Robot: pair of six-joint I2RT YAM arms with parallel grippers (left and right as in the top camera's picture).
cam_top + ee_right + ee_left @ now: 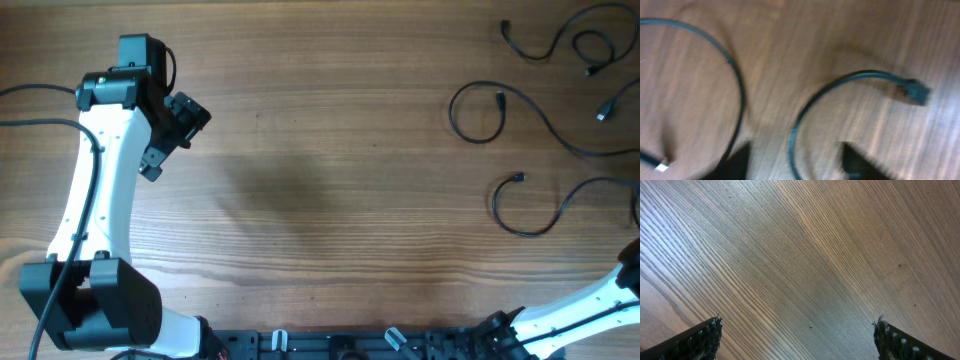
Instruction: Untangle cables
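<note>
1. While the left arm [95, 190] reaches up the left side of the table [330, 200], the cables [520, 205] lie well apart from it at the right end. They are separate loose strands, not one bundle.
2. The upper strand [545, 52] waves across the top right corner, one plug end pointing left.
3. The middle strand [470, 110] curls into a round loop with its plug inside, then trails off to the right edge.
4. The lower strand [515, 215] makes a smaller open loop nearest the right arm [580, 305], which enters from the bottom right corner.
5. The left gripper [165, 135] hangs over bare wood. In its wrist view its jaws [797, 335] stand wide apart with only wood grain between the two fingertips [695, 342].
6. The right wrist view is blurred. It shows a curved cord [840, 85] ending in a dark plug [915, 91], and a second arc of cord [725, 60] to the left with a pale tip at the bottom corner.
7. The right gripper [796, 161] has its jaws spread just above the table. The curved cord runs down between the two dark fingertips [855, 162], and nothing is pinched.
</note>
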